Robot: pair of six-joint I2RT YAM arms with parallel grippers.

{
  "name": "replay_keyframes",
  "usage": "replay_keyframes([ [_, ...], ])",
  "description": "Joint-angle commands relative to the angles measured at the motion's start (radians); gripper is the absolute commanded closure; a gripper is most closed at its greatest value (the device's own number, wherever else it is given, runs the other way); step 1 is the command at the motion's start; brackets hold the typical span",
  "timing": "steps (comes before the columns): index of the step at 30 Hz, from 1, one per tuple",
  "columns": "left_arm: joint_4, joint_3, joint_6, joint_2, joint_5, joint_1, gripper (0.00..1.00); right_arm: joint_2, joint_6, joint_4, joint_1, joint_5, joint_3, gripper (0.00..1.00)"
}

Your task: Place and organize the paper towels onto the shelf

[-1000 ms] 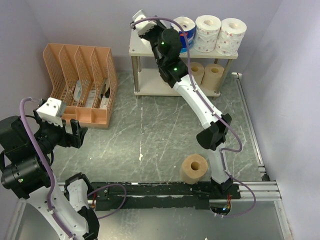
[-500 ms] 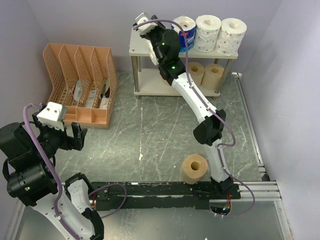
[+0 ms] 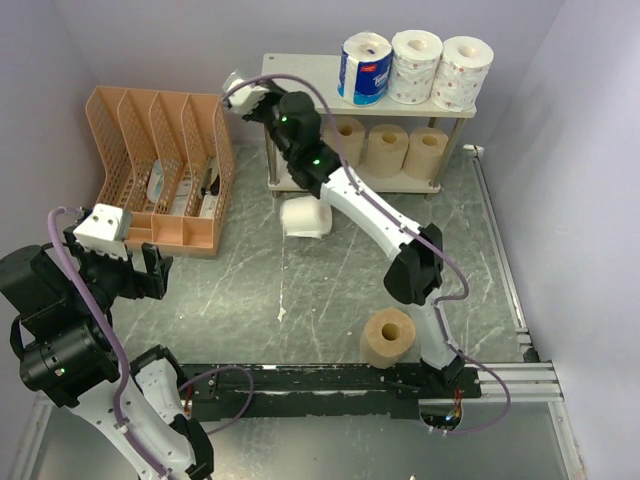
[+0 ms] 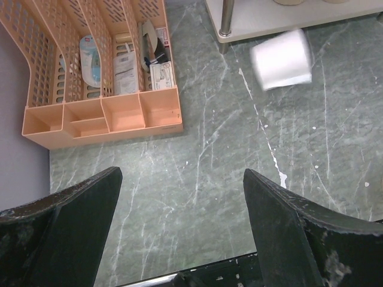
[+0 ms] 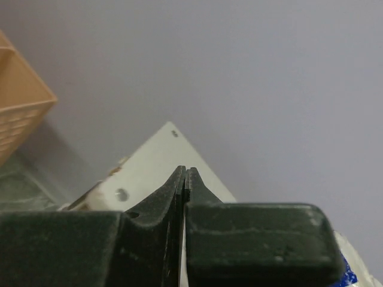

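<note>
The right gripper [image 5: 185, 173] is held clamped shut and empty at the top left corner of the shelf [image 3: 300, 78]. The left gripper [image 4: 179, 179] is held spread wide, empty. A white roll [image 3: 305, 218], blurred, is seen off the shelf, just before its left legs.

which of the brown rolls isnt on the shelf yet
The tan roll standing on end, alone on the table at its near edge. The other three tan rolls sit side by side on the lower board of the shelf.

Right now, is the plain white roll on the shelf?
No, the plain white roll is down at the table in front of the shelf, not on either board.
</note>
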Motion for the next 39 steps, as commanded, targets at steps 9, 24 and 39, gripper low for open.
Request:
replay_keyframes([
  [9,-0.012,0.027,0.043,0.042,0.075,0.015,0.05,-0.598,0.397,-0.203,0.291,0.168,-0.644,0.10],
  [24,-0.075,0.144,0.043,0.307,0.046,-0.132,0.05,-0.634,0.612,-0.094,0.221,-0.440,-1.080,0.00],
  [39,-0.016,0.065,0.009,0.215,-0.011,-0.138,0.05,-0.277,0.380,-0.237,0.387,-0.513,-0.744,0.00],
])
